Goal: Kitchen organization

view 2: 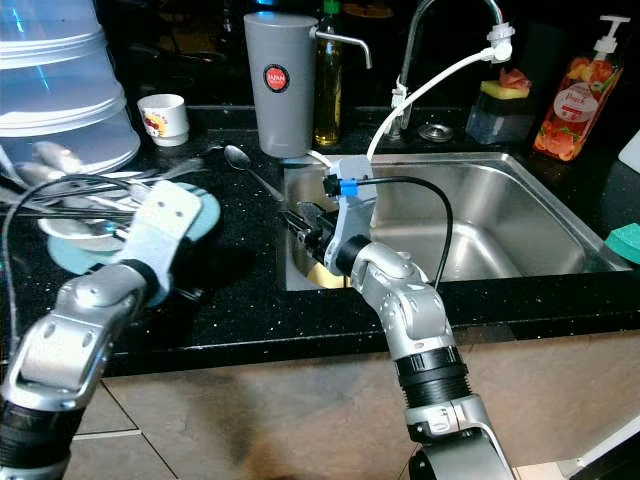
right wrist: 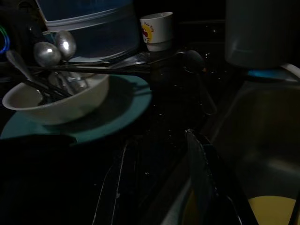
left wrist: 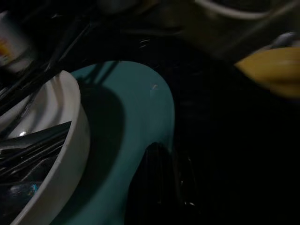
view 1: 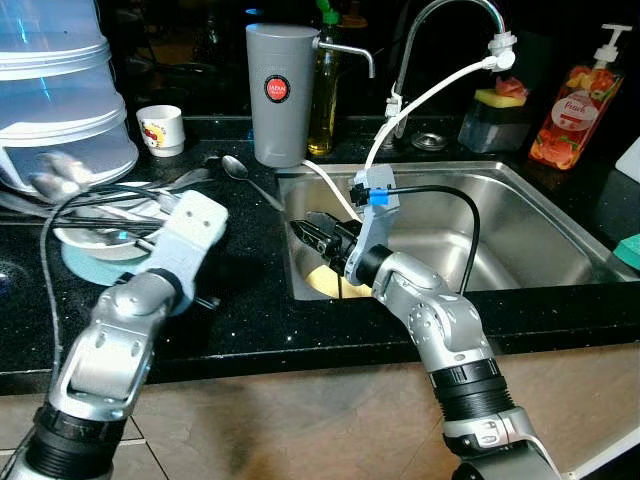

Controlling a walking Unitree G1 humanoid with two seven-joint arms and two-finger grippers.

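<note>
From the head, the left gripper (view 1: 190, 232) hangs over the teal plate (view 2: 205, 215), its fingers hidden, so open or closed I cannot tell. The right gripper (view 1: 318, 232), fingers parted and empty, sits at the sink's (view 1: 520, 215) left rim. Its wrist camera reveals the white bowl (right wrist: 56, 101) holding spoons (right wrist: 56, 49) and, farther back, the cup (right wrist: 157, 30).

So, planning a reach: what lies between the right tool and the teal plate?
Bare black counter, seen in the right wrist view, between tool and plate.
</note>
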